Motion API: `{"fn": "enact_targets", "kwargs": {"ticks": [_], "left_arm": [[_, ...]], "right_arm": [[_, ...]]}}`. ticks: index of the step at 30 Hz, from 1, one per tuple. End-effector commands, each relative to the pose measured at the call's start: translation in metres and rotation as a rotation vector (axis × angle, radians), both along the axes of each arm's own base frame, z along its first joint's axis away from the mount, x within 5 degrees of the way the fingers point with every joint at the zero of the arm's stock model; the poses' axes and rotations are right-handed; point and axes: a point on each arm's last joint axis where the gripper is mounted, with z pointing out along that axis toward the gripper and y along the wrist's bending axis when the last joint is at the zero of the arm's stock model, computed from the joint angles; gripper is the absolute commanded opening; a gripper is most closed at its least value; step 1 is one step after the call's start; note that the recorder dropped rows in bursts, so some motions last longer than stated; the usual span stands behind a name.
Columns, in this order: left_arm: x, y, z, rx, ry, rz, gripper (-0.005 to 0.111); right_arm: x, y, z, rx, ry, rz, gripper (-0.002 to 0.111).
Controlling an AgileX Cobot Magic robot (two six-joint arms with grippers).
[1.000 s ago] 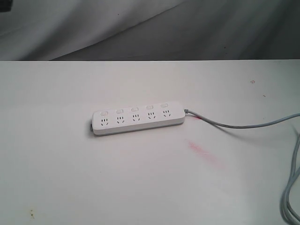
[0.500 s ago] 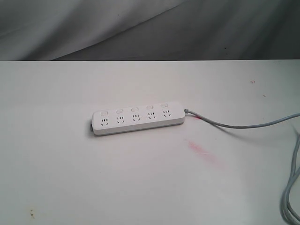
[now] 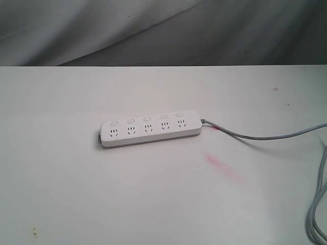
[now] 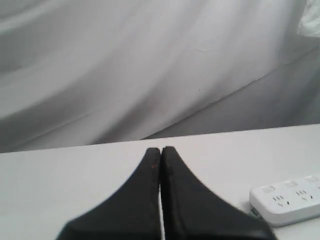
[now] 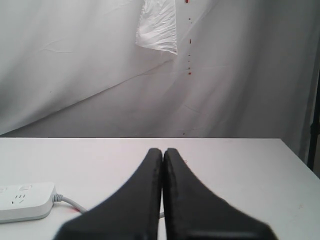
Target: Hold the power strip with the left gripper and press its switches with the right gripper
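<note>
The white power strip (image 3: 149, 128) lies flat near the middle of the white table (image 3: 76, 178), its row of small switches (image 3: 146, 119) along the far edge above the sockets. Its grey cord (image 3: 255, 137) runs off to the right. One end of the power strip (image 4: 287, 199) shows in the left wrist view, well apart from my left gripper (image 4: 161, 150), which is shut on nothing. The cord end of the power strip (image 5: 22, 201) shows in the right wrist view, apart from my right gripper (image 5: 162, 151), also shut and empty. Neither gripper appears in the exterior view.
The cord loops down along the table's right edge (image 3: 318, 214). A pink smear (image 3: 224, 167) marks the tabletop right of the strip. Grey cloth (image 3: 153, 30) hangs behind the table's far edge.
</note>
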Motion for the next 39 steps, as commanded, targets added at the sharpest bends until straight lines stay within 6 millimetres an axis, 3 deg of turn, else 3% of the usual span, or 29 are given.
{"fn": "enact_targets", "kwargs": {"ticks": [1,5,39], "left_arm": [[-0.0006,-0.0021,-0.0103,0.004,0.073,-0.023,0.0],[-0.0012,-0.0042,-0.0168,-0.002,0.145,-0.046,0.0],[-0.0012,-0.0042,-0.0167,0.004,0.144,-0.046,0.0]], "right_arm": [[-0.0005,-0.0007,-0.0003,-0.002,-0.009,-0.009,0.0],[-0.0005,-0.0007,-0.0003,-0.002,-0.009,-0.009,0.0],[-0.0005,-0.0007,-0.0003,-0.002,-0.009,-0.009,0.0]]}}
